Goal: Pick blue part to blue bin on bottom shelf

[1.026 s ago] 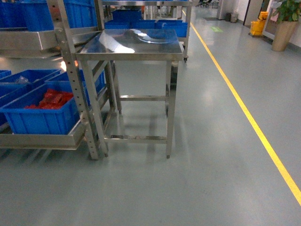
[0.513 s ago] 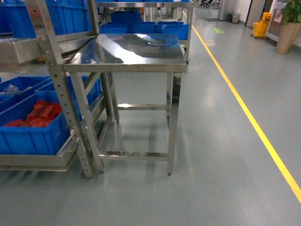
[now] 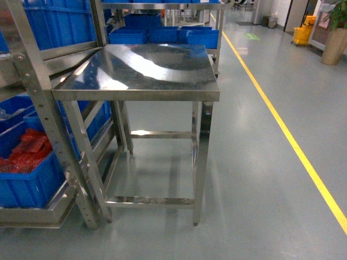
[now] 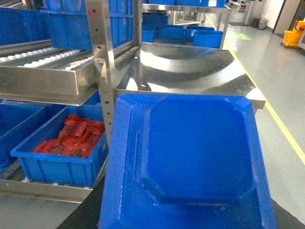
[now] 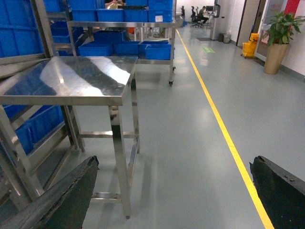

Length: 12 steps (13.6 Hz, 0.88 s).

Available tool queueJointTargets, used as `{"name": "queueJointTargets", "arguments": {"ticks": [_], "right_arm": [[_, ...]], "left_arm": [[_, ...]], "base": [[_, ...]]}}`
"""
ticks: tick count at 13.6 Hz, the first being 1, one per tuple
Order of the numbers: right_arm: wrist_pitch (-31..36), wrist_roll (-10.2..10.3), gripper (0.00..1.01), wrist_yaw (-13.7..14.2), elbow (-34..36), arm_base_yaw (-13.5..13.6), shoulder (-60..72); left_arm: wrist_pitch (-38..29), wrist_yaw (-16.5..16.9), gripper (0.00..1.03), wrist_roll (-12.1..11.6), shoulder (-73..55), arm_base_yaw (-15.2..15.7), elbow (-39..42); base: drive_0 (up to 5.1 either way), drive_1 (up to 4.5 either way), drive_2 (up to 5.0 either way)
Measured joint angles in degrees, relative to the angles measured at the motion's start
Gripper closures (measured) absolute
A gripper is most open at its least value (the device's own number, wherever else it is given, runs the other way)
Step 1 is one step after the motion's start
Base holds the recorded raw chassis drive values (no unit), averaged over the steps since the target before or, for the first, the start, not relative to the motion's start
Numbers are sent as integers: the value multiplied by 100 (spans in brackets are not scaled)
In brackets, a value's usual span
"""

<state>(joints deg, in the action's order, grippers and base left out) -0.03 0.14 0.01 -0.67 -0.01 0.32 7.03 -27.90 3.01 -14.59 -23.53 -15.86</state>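
Observation:
The blue part (image 4: pixel 195 143) fills the foreground of the left wrist view, a blue piece with a raised eight-sided middle. My left gripper (image 4: pixel 188 214) is shut on it, and only dark finger edges show at its lower corners. The bottom shelf (image 4: pixel 43 188) runs low on the left, with its steel front rail (image 3: pixel 32 215) also in the head view. A blue bin (image 4: pixel 16 129) stands on it at the far left, cut off by the frame. My right gripper (image 5: pixel 174 191) hangs open over bare floor, holding nothing. Neither gripper shows in the head view.
A blue crate with red bags (image 4: pixel 66 152) sits on the bottom shelf beside a perforated steel post (image 4: pixel 102 71). A steel table (image 3: pixel 146 67) stands straight ahead. More blue crates (image 3: pixel 162 33) sit behind it. A yellow floor line (image 3: pixel 287 135) runs along the right.
The head view has closed in on the steel table, which now looks larger and lower in the frame. The rack and the red-bag crate have slid toward the left edge.

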Motion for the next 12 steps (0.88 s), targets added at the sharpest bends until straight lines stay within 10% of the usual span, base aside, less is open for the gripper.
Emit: {"name": "queueJointTargets", "arguments": {"ticks": [6, 12], "right_arm": [[-33, 0, 3, -2, 0, 0, 0], [-28, 0, 3, 2, 0, 0, 0]], "left_arm": [[-7, -11, 60, 0, 7, 0, 0], [9, 7, 60, 0, -4, -4, 0]], "base": [[-5, 424, -435], [-79, 45, 45]]}}
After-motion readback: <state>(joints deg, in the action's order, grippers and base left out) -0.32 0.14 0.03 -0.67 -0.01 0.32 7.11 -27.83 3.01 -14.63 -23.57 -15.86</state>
